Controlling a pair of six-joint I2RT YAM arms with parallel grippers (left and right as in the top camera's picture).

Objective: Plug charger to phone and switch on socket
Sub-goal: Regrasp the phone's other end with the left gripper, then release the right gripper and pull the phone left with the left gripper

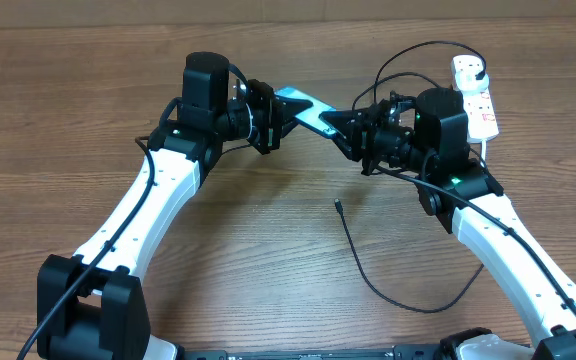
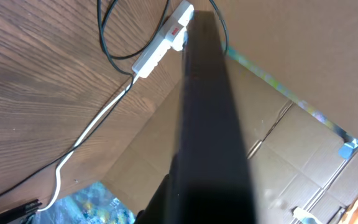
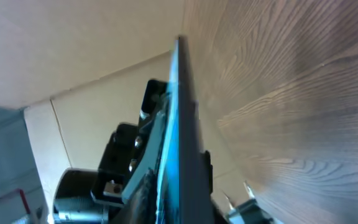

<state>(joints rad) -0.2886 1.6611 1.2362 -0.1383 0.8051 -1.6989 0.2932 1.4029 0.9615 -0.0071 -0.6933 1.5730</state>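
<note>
The left end effector (image 1: 268, 115) is pressed together on one end of the phone (image 1: 303, 108), holding it raised above the tabletop (image 1: 268, 250) with its teal screen tilted. The right end effector (image 1: 360, 138) meets the phone's opposite end; whether its fingers pinch the phone cannot be told. In the right wrist view the phone (image 3: 182, 124) runs edge-on straight out from that end effector, and in the left wrist view it shows as a dark bar (image 2: 207, 124). The charger (image 1: 360, 268) lies loose on the tabletop below the right end effector, its connector tip (image 1: 339, 207) apart from the phone. The socket (image 1: 475, 95) lies beyond the right end effector, near the table's far edge.
</note>
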